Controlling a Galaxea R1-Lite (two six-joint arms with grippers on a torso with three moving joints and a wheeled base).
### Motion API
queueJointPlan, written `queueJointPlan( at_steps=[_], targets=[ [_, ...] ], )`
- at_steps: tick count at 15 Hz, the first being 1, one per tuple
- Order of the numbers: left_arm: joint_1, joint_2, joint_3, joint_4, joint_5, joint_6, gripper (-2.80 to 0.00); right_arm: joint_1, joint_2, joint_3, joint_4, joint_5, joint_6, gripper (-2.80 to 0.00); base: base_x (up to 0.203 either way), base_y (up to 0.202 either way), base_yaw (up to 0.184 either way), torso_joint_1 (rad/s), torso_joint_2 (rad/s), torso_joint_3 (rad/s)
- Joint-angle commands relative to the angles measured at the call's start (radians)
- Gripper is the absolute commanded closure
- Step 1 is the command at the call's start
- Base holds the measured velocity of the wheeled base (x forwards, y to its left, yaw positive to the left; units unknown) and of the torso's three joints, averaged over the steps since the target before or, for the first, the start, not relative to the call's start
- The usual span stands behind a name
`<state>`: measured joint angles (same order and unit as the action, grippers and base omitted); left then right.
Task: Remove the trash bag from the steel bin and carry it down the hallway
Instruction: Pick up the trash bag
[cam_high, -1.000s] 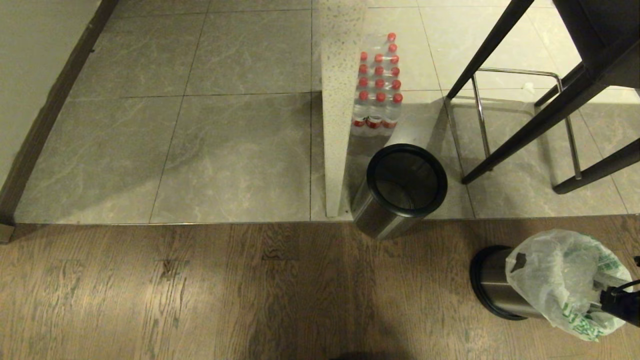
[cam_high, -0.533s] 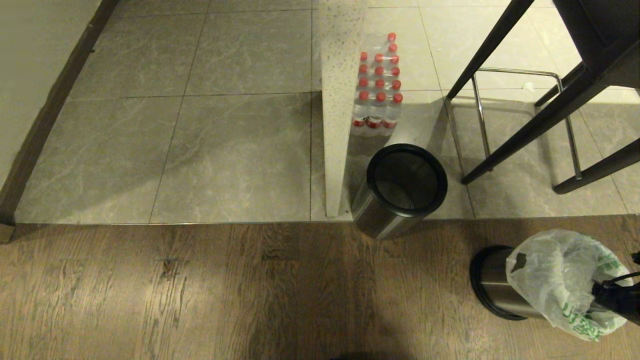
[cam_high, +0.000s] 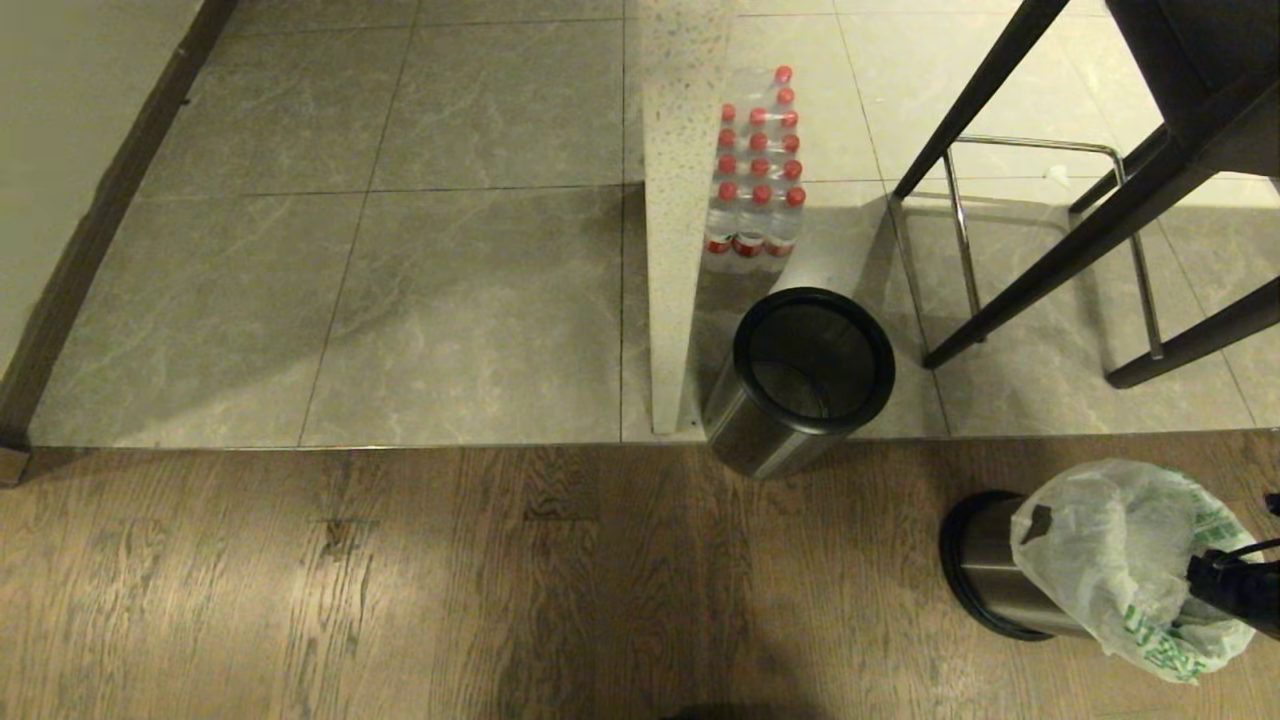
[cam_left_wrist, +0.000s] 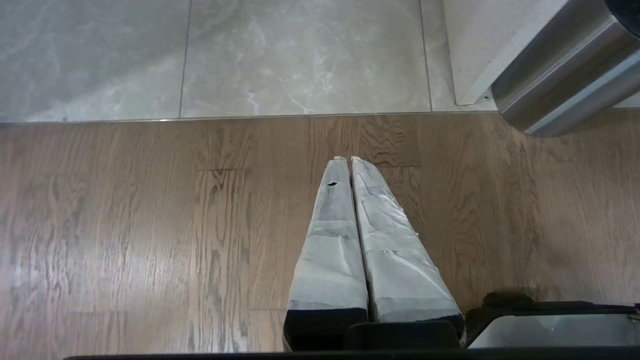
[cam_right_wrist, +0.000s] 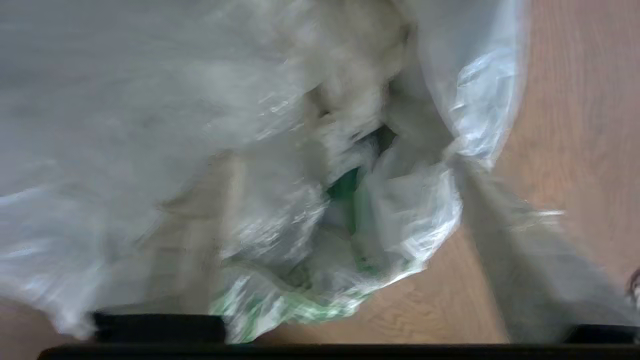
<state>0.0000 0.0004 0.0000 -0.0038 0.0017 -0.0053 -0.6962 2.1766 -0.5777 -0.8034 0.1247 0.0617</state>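
The trash bag (cam_high: 1120, 560) sat crumpled over the mouth of the steel bin (cam_high: 985, 565), which stood on the brown wood-plank floor (cam_high: 400, 580) at my lower right. Its thin white plastic, with green printing along the near edge, bulged above the rim and spilled down the side nearest me. My right gripper (cam_high: 1205, 580) was at the bag's right edge, pushed in against the plastic. From my right wrist the bag (cam_right_wrist: 280, 165) filled nearly everything; my fingers looked spread wide, one pale finger (cam_right_wrist: 530, 270) on the floor side of the plastic and the other blurred behind the film, so I could not be sure whether they had any of it pinched.

Just beyond, a second steel bin (cam_high: 800, 385) with a black ring stood open and bare, straddling the seam where the wood met grey marbled tiles (cam_high: 450, 300). It nearly touched the foot of a pale speckled pillar (cam_high: 675, 200). Behind it, against the pillar, was a shrink-wrapped pack of red-capped water bottles (cam_high: 755, 175). Dark furniture legs (cam_high: 1050, 250) and a chrome frame (cam_high: 960, 240) stood to the right on the tiles. An off-white wall with dark skirting (cam_high: 90, 240) ran along the far left.

My left gripper (cam_left_wrist: 348, 160) hung over the wood floor, its taped fingers pressed together on nothing.
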Motion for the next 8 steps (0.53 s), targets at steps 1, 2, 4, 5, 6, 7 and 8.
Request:
queueJointPlan(
  at_steps=[1,2,4,5,6,7,8],
  targets=[
    [0.0,0.001,0.0,-0.001,0.0,-0.001,0.0,0.004,-0.006,0.001,-0.005,0.005,-0.009,0.0,0.0,0.0,0.0,0.0,0.0,0.0],
    [0.0,0.001,0.0,-0.001,0.0,-0.001,0.0,0.014,0.012,-0.007,-0.008,0.004,-0.02,0.0,0.0,0.0,0.0,0.0,0.0,0.0],
    [0.001,0.001,0.0,-0.001,0.0,-0.001,0.0,0.018,0.009,-0.002,-0.015,0.004,-0.035,0.0,0.0,0.0,0.0,0.0,0.0,0.0],
    [0.002,0.001,0.002,-0.001,0.001,-0.001,0.0,0.017,-0.001,0.004,-0.015,0.001,-0.048,0.0,0.0,0.0,0.0,0.0,0.0,0.0],
    [0.0,0.001,0.001,-0.001,0.0,-0.001,0.0,0.011,-0.023,0.011,-0.01,0.001,-0.053,0.0,0.0,0.0,0.0,0.0,0.0,0.0],
    [0.0,0.001,0.0,-0.001,0.0,-0.001,0.0,0.0,-0.051,0.021,-0.007,0.001,-0.056,0.0,0.0,0.0,0.0,0.0,0.0,0.0],
    [0.0,0.001,0.0,-0.001,0.001,-0.001,0.0,-0.019,-0.076,0.039,-0.003,0.0,-0.072,0.0,0.0,0.0,0.0,0.0,0.0,0.0]
  ],
)
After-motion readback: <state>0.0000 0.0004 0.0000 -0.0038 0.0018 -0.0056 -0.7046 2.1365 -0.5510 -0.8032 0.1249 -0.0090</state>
